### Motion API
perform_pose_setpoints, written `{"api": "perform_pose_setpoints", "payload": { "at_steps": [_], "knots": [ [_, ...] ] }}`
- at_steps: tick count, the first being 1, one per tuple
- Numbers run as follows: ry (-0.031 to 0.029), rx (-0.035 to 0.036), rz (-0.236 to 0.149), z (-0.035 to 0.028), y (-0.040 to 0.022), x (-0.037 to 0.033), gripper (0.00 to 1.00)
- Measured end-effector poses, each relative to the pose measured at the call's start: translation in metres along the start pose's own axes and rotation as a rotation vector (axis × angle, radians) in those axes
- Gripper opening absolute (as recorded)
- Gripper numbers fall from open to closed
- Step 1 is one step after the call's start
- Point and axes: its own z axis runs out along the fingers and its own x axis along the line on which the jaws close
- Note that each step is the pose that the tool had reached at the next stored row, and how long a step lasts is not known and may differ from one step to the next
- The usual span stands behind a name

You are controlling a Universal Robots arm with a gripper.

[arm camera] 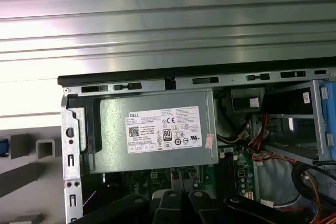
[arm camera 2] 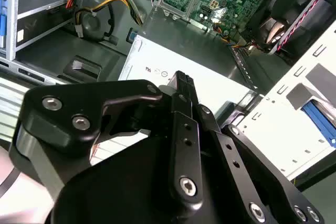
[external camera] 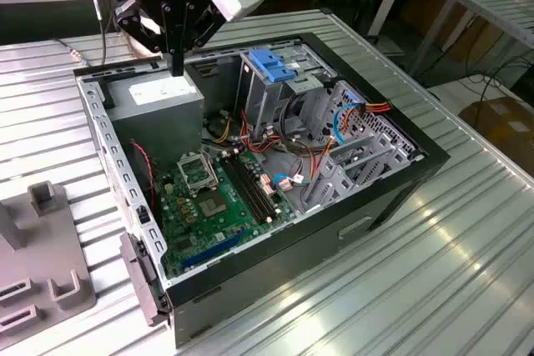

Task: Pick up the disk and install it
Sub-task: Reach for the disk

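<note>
gripper (external camera: pixel 177 68) hangs over the psu (external camera: pixel 154 99) at the back corner of the case (external camera: pixel 380 206), fingers pressed together, holding nothing. disk (arm camera 2: pixel 318 121), judging by its blue rail, seems to lie outside, just past the rear wall (external camera: pixel 108 135); its long axis is hidden.

A silver ribbed metal table (external camera: pixel 434 273) carries an open black desktop computer case (external camera: pixel 292 268) at its middle. A grey slotted plastic fixture (external camera: pixel 42 264) lies at the exterior view's near left, beside the case.
</note>
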Motion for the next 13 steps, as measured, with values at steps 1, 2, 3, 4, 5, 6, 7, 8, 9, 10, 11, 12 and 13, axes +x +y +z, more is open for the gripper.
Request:
{"api": "perform_pose_setpoints", "payload": {
  "at_steps": [1, 2, 3, 4, 5, 6, 7, 8, 9, 10, 11, 12, 13],
  "knots": [
    [0.0000, 0.0000, 0.000, 0.0000, 0.0000, 0.0000, 0.10],
    [0.0000, 0.0000, 0.000, 0.0000, 0.0000, 0.0000, 0.10],
    [0.0000, 0.0000, 0.000, 0.0000, 0.0000, 0.0000, 0.10],
    [0.0000, 0.0000, 0.000, 0.0000, 0.0000, 0.0000, 0.10],
    [0.0000, 0.0000, 0.000, 0.0000, 0.0000, 0.0000, 0.10],
    [0.0000, 0.0000, 0.000, 0.0000, 0.0000, 0.0001, 0.10],
    [0.0000, 0.0001, 0.000, -0.0001, 0.0000, 0.0005, 0.10],
    [0.0000, 0.0001, 0.000, -0.0001, 0.0000, 0.0008, 0.10],
    [0.0000, 0.0000, 0.000, 0.0000, -0.0001, 0.0011, 0.10],
    [0.0000, -0.0001, 0.000, 0.0000, -0.0001, 0.0017, 0.10],
    [0.0000, 0.0000, 0.000, -0.0001, -0.0002, 0.0022, 0.10],
    [0.0000, 0.0000, 0.000, -0.0001, -0.0002, 0.0027, 0.10],
    [0.0000, 0.0000, 0.000, -0.0001, -0.0003, 0.0034, 0.10]
  ]
}}
